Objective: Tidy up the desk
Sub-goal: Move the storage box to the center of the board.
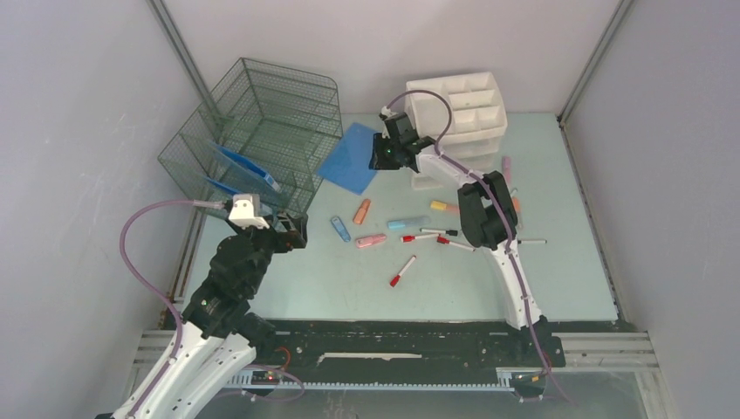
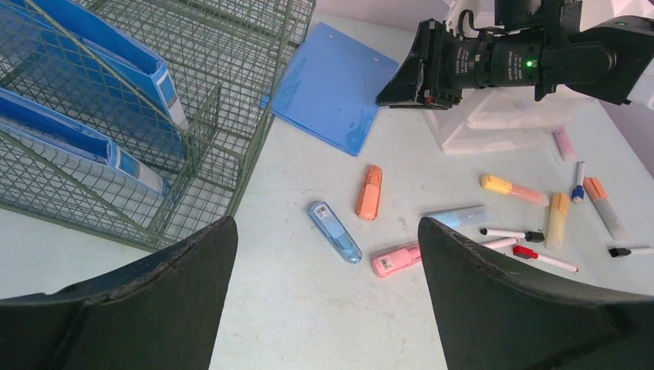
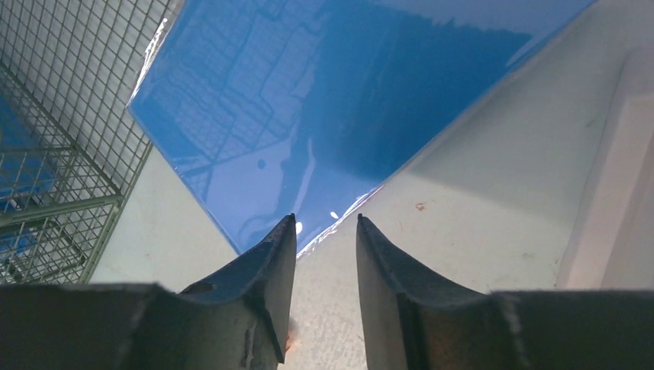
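A pale green desk point(image 1: 349, 288) spreads under everything, and a blue folder point(image 1: 353, 157) lies flat on it. A wire file rack point(image 1: 262, 131) stands just left of the folder, with loose pens point(image 1: 410, 237) scattered nearer than it. The right gripper point(image 3: 326, 223) sits at the folder's edge, fingers narrowly apart, seemingly holding nothing. The left gripper point(image 2: 328, 231) hangs wide open and empty, near-left of the folder. Picking up the folder seems to be the step in hand. Next, one finger must slip under its thin edge.
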You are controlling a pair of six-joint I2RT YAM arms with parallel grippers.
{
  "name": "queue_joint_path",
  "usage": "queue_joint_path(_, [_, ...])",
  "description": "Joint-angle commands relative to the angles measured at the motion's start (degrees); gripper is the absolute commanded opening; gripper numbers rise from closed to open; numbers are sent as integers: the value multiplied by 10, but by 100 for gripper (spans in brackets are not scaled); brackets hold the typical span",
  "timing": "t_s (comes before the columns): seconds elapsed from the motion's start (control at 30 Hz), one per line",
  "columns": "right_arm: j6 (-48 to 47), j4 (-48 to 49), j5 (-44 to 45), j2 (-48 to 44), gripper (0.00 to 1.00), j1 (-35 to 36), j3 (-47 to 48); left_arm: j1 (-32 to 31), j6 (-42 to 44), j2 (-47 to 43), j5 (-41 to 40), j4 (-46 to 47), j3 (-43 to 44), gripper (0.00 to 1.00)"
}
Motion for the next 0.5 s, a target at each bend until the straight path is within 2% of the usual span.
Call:
queue_joint_path(0.0, [36,-4,1,14,46,-28,23,1,-13,-1,3,9,-2,95])
queue_joint_path(0.13, [41,-2,-1,23,54,-37,29,1,-15,4,5,15,-2,95])
queue_joint_path(0.47, [55,-39,19,67,62,-31,108,1,-23,18,11,25,0,95])
